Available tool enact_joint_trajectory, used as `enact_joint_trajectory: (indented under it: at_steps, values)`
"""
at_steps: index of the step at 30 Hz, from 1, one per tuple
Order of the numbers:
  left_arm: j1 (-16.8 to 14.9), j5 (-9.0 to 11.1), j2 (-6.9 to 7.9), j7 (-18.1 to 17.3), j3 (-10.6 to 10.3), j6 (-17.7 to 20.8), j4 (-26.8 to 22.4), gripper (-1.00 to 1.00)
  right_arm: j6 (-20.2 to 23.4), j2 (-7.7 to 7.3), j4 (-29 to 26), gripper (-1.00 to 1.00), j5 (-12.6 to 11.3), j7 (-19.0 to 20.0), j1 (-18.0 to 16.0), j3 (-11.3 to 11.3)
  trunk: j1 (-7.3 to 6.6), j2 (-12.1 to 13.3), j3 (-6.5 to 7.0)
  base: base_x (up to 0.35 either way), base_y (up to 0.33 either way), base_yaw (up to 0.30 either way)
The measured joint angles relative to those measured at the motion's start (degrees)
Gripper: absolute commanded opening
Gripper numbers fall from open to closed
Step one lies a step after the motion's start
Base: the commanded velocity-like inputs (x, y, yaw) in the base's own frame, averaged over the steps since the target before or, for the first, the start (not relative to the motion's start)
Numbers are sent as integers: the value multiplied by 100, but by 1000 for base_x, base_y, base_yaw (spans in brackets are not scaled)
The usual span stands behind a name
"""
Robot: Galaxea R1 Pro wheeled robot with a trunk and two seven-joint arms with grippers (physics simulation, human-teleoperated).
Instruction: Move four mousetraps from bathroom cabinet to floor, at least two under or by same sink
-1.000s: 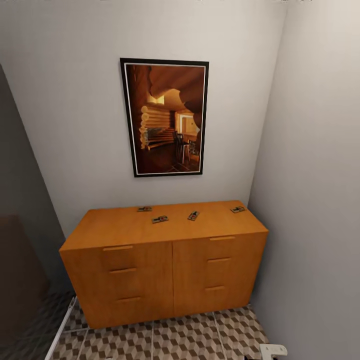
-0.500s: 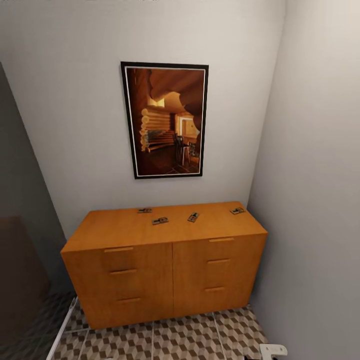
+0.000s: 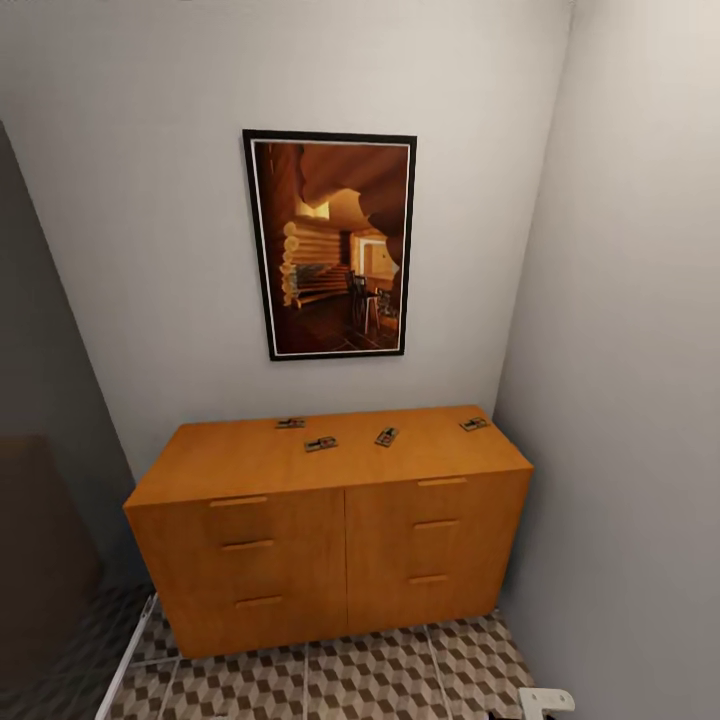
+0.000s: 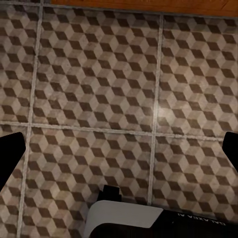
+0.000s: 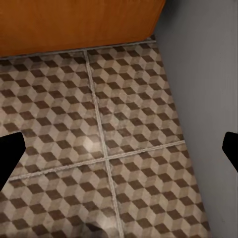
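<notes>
Since the earlier frames the whole head view is sliding slightly downward in the picture, painting and cabinet together; this reads as the camera tilting or the robot shifting, not the things moving. The four traps are keeping their places on the cabinet top.

Nearest, both wrist cameras are looking down at the bathroom floor [image 4: 99, 89], tiled in the brown-and-beige cube pattern. The left gripper [image 4: 119, 148] is showing dark fingertips at the two side edges of its picture, well apart, so it is standing released and empty. The right gripper [image 5: 119, 148] is showing the same wide spread over bare tile, also released and holding nothing, with the cabinet's lower front just ahead and the grey wall [image 5: 208, 74] beside it.

Further on, the cabinet [image 3: 330, 540] is standing against the back wall, drawers closed. On its flat top the mousetraps are lying in a loose row toward the rear: one [image 3: 290, 423], one [image 3: 320, 443], one [image 3: 386, 436], and one [image 3: 474, 424] near the right end.

Beyond, a framed painting [image 3: 330, 245] is hanging above.

Judgement: the traps are lying ahead of and above both grippers, which are hanging low. The right arm appears nearer the right-end trap, the left arm nearer the left pair. Their long axes are too small to tell reliably.
</notes>
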Motion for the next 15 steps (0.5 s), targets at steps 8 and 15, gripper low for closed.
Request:
enact_joint_trajectory:
  at_steps: [8, 15]
  values:
    - [0, 0, -1, 0, 0, 3, -1, 100, 0, 2, 0, 100, 0, 1, 0, -1, -176, 322, 144, 0, 0, 0]
    - [0, 0, -1, 14, -1, 3, 1, 100, 0, -1, 0, 100, 0, 0, 0, 1, -330, 604, 271, 0, 0, 0]
